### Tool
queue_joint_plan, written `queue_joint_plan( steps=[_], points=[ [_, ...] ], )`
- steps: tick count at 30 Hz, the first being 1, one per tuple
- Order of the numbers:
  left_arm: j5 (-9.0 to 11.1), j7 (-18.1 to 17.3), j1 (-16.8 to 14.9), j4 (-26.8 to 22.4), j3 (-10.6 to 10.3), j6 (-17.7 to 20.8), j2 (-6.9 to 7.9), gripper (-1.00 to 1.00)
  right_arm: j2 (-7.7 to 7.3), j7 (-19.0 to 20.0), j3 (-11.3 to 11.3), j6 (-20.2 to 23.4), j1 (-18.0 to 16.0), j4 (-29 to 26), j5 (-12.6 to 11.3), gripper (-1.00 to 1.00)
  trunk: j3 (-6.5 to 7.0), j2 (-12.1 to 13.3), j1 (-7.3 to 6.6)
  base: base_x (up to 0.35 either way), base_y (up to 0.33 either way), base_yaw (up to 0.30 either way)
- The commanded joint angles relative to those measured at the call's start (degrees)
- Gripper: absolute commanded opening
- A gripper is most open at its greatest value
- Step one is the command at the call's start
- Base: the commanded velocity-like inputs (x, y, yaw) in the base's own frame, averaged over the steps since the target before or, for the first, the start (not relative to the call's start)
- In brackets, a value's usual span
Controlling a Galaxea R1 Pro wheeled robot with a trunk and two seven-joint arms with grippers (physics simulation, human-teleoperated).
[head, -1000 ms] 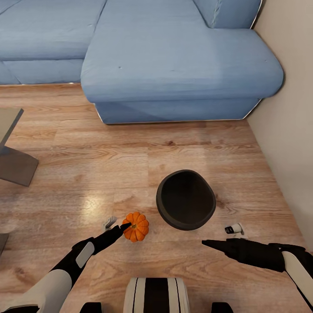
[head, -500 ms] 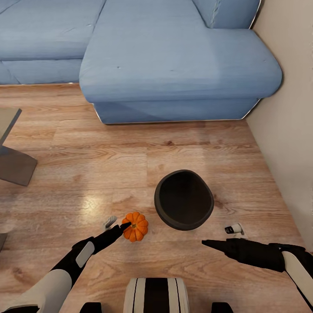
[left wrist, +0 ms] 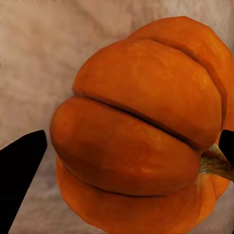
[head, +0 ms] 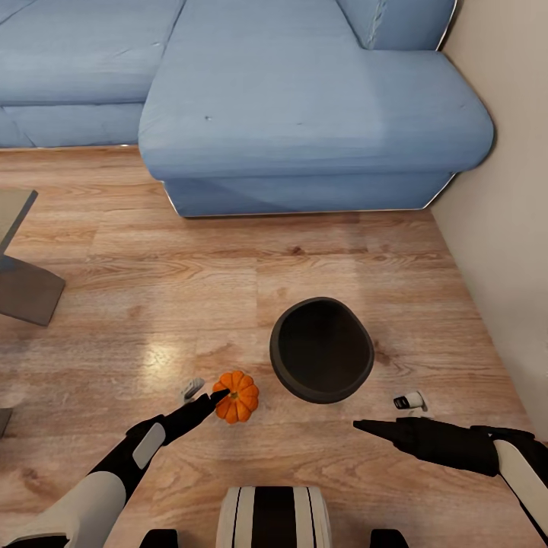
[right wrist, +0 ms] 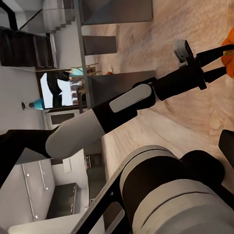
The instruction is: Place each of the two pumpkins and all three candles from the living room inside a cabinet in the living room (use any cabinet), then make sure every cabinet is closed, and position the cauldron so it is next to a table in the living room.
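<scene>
One small orange pumpkin (head: pixel 237 396) sits on the plank floor just left of the black cauldron (head: pixel 322 348), which stands upright with its mouth open. My left gripper (head: pixel 222 394) is down at the pumpkin and open. In the left wrist view its black fingertips (left wrist: pixel 19 168) stand on either side of the pumpkin (left wrist: pixel 136 146). My right gripper (head: pixel 358 425) hovers open and holds nothing, near the cauldron's front right. The right wrist view shows my left arm (right wrist: pixel 122 109) reaching to the pumpkin (right wrist: pixel 229 48). A corner of the table (head: pixel 23 293) shows at the left edge.
The blue corner sofa (head: pixel 304 114) fills the far side. A pale wall (head: pixel 506 228) runs along the right. One small white cylinder (head: pixel 409 399) lies right of the cauldron, and a small grey one (head: pixel 191 390) lies left of the pumpkin. My base (head: pixel 272 517) is at the bottom.
The whole picture has slid a few pixels to the left, so the camera moved. The arms, the pumpkin and the cauldron keep their places.
</scene>
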Motion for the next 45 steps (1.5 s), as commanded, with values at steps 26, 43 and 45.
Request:
queue_joint_plan(
  steps=[26,43,45],
  points=[
    [-0.98,0.07,0.01,0.69,0.03,0.06,-0.03,-1.00,-0.03,0.16,0.04,0.18,-0.03,0.02,0.01,1.00,-0.03,-0.01,0.01,0.000,0.000,0.000],
    [-0.87,-0.13,0.05,0.66,0.13,0.13,0.15,-1.00,-0.12,0.16,0.04,0.18,-0.03,0.02,0.01,1.00,2.18,0.13,-0.25,0.000,0.000,0.000],
    [-0.72,-0.28,0.07,0.66,0.27,0.13,0.33,-1.00,-0.09,0.16,0.04,0.18,-0.03,0.02,0.01,1.00,2.62,0.15,-0.30,0.000,0.000,0.000]
  ],
)
